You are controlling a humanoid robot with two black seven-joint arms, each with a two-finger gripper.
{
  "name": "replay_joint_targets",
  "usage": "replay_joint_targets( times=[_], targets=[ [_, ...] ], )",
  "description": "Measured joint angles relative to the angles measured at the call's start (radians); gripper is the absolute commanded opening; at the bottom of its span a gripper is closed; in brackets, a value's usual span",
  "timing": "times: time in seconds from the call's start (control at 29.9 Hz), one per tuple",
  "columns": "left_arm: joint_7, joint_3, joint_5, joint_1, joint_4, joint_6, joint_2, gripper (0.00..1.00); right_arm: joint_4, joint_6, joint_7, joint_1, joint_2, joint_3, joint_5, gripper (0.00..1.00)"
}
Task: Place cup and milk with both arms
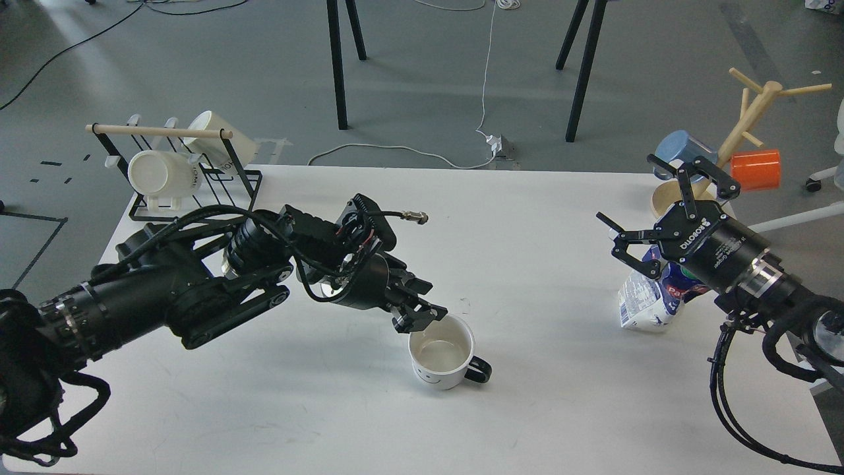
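The white cup [442, 353] with a black handle and a smiley face stands upright on the white table [527, 409], front centre. My left gripper [422, 305] is just above and left of its rim, fingers apart, holding nothing. The blue-and-white milk carton [649, 305] stands upright on the table at the right. My right gripper [653, 212] hovers above and behind the carton, fingers spread wide, not touching it. My right wrist hides part of the carton.
A black wire rack [191, 198] with two white mugs sits at the table's back left. A wooden mug tree [742, 125] with a blue mug [679, 148] and an orange mug [755, 169] stands at the back right.
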Motion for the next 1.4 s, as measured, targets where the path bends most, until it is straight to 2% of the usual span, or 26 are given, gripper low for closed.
replay_joint_targets(
  times=[0.17, 0.3, 0.47, 0.57, 0.67, 0.84, 0.94, 1.07, 1.4],
  targets=[
    [0.000, -0.105, -0.284, -0.001, 0.015, 0.000, 0.095, 0.83, 0.002, 0.000, -0.002, 0.018, -0.038, 0.060, 0.005, 0.97],
    [0.000, -0.157, -0.583, 0.003, 0.078, 0.000, 0.175, 0.84, 0.001, 0.000, -0.002, 0.025, -0.108, 0.157, 0.030, 0.97],
    [0.001, -0.169, -1.006, 0.049, 0.146, 0.000, 0.267, 0.86, -0.004, 0.000, 0.001, 0.007, -0.179, 0.236, 0.238, 0.97],
    [0.001, -0.171, -1.236, 0.073, 0.184, 0.001, 0.298, 0.87, 0.001, 0.000, 0.024, -0.036, -0.208, 0.246, 0.445, 0.97],
    [0.001, -0.183, -1.395, 0.092, 0.223, 0.000, 0.301, 0.87, 0.004, 0.000, 0.077, -0.093, -0.228, 0.253, 0.629, 0.97],
    [0.001, -0.277, -1.464, 0.171, 0.251, 0.000, 0.280, 0.88, 0.015, -0.002, 0.155, -0.200, -0.292, 0.255, 0.808, 0.97],
    [0.001, -0.304, -1.464, 0.207, 0.254, 0.000, 0.274, 0.89, 0.016, -0.053, 0.182, -0.274, -0.331, 0.256, 0.852, 0.97],
    [0.001, -0.310, -1.462, 0.226, 0.257, 0.000, 0.273, 0.89, 0.011, -0.109, 0.190, -0.403, -0.355, 0.256, 0.913, 0.97],
    [0.001, -0.307, -1.457, 0.247, 0.262, 0.000, 0.273, 0.89, 0.029, -0.116, 0.192, -0.683, -0.339, 0.238, 0.993, 0.97]
  ],
)
